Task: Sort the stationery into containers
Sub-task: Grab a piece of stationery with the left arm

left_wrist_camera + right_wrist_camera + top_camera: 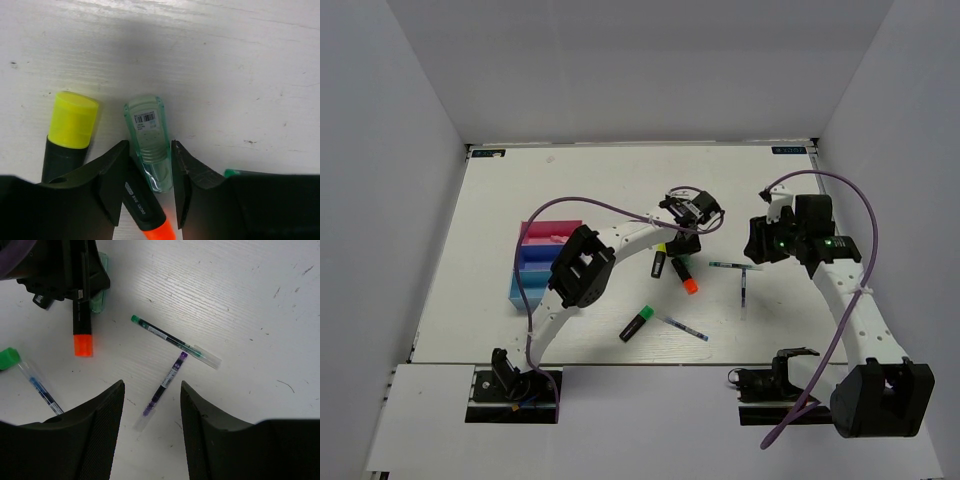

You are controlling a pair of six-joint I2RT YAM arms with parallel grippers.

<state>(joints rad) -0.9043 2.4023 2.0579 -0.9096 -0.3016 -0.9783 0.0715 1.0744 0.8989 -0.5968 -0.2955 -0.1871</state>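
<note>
Stationery mostly unsorted: green highlighter, orange highlighter, thin pens lay loose on table, apart from trays. Left gripper jaws closely flanked teal marker, grip uncertain. Right gripper gaped wide, empty.

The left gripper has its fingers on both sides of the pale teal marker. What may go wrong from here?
1. The orange highlighter also reaches between the fingers of the left gripper, beside the pale teal marker, so closing may pinch both or squeeze one out.
2. The yellow highlighter lies close outside one finger and may get knocked.
</note>
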